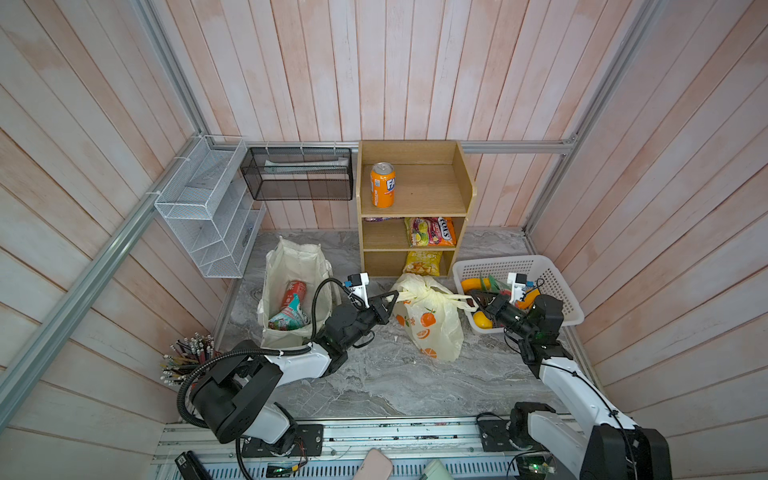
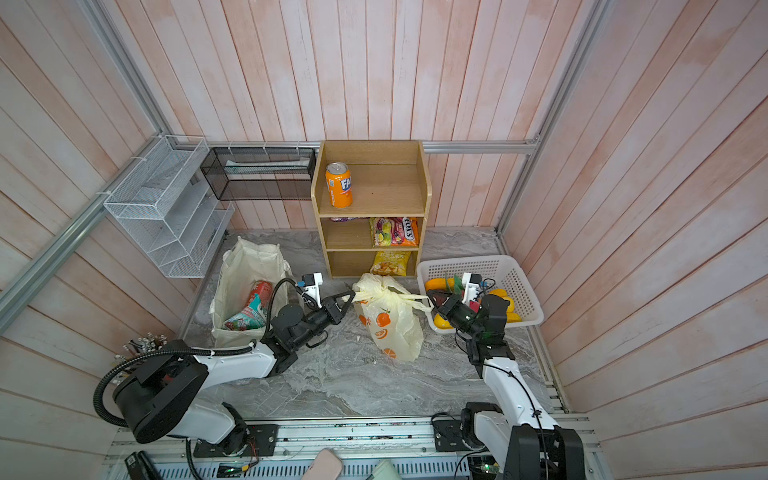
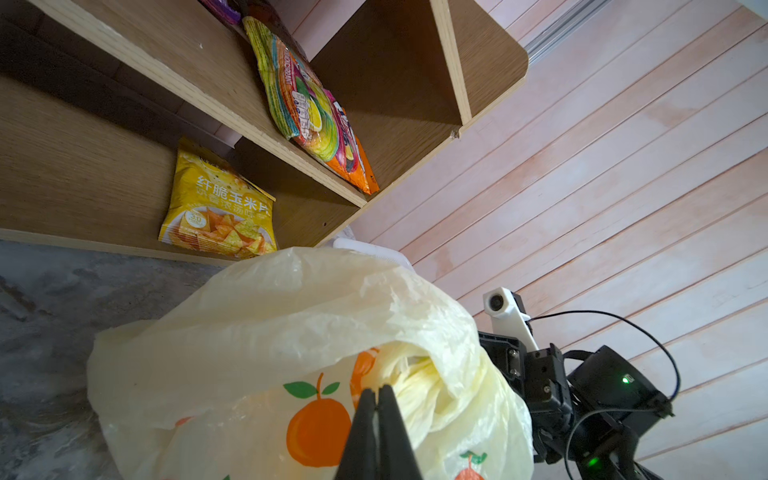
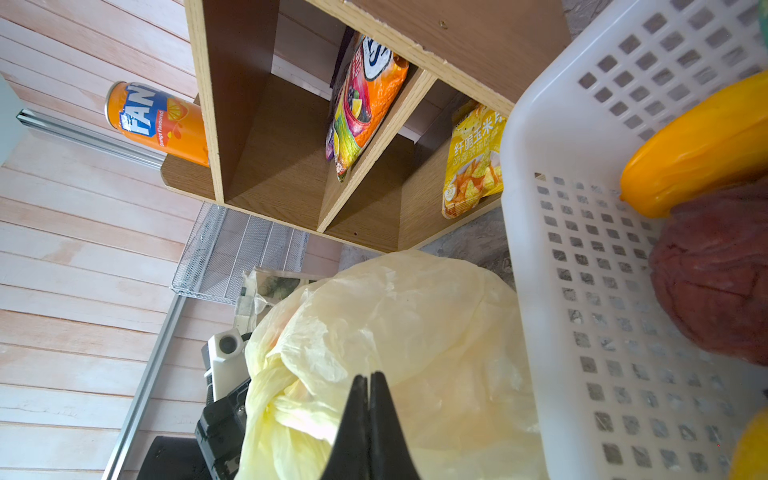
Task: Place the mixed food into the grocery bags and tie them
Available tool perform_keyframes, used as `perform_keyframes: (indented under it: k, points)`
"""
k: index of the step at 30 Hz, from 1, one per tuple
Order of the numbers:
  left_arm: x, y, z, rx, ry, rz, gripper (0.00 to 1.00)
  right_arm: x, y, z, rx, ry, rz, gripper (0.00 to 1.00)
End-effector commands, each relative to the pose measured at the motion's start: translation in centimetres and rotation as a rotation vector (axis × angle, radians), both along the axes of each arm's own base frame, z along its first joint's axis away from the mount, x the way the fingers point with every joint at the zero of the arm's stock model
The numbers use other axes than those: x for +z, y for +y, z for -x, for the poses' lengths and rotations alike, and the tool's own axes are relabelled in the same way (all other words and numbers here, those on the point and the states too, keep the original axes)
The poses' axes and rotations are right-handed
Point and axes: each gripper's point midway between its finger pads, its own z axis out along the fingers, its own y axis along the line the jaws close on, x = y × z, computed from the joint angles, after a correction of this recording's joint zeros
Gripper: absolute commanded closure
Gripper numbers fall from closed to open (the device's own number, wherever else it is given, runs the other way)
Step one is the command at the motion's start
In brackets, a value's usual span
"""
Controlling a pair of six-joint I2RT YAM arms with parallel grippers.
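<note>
Left gripper and right gripper each pinch opposite handles of the mid-table plastic bag (red can and teal packet lie in the canvas tote, left); overpulling risks tearing the thin film or losing a handle.

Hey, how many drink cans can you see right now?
2. An orange soda can stands on top of the wooden shelf unit; a red can lies inside the canvas tote. The yellow plastic bag could hide more.

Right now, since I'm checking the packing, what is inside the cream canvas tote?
A red can and a teal-and-white snack packet lie in the tote. Anything beneath them is covered.
</note>
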Motion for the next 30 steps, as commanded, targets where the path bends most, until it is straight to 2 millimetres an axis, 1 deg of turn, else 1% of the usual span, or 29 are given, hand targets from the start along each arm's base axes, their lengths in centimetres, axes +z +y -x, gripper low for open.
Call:
perform_keyframes:
  k: [1, 4, 6, 8, 12, 15, 18, 21, 24, 30]
  points:
    - [3.6, -0.1, -0.1, 0.008, -0.094, 0.017, 1.00, 1.3, -0.5, -0.8, -0.045, -0.036, 0.000, 1.00]
    - [4.9, 0.4, -0.4, 0.037, -0.131, -0.037, 1.00, 1.5, -2.0, -1.7, -0.135, -0.032, 0.003, 1.00]
    - [4.8, 1.2, -1.0, 0.055, -0.126, -0.071, 1.00, 0.9, -3.3, -2.2, -0.187, -0.006, -0.003, 1.00]
    - [4.0, 2.3, -1.5, 0.075, -0.104, -0.085, 1.00, 0.0, -4.6, -2.4, -0.232, 0.025, -0.026, 1.00]
    - [0.7, 4.6, -2.1, 0.099, -0.043, -0.108, 1.00, -2.5, -6.9, -2.3, -0.321, 0.090, -0.035, 1.00]
    - [-0.6, 4.9, -1.8, 0.087, -0.025, -0.120, 1.00, -3.9, -7.5, -1.8, -0.342, 0.120, -0.044, 1.00]
    - [-1.0, 5.1, -1.6, 0.090, -0.023, -0.127, 1.00, -5.0, -7.9, -1.4, -0.363, 0.146, -0.030, 1.00]
    - [-1.2, 5.4, -1.5, 0.101, -0.024, -0.138, 1.00, -6.0, -9.1, -0.9, -0.417, 0.169, -0.025, 1.00]
    - [-1.2, 5.8, -1.4, 0.105, -0.025, -0.140, 1.00, -6.7, -9.8, -0.6, -0.437, 0.182, -0.026, 1.00]
    - [-1.6, 6.0, -1.4, 0.105, -0.017, -0.148, 1.00, -7.4, -10.2, -0.4, -0.456, 0.203, -0.024, 1.00]
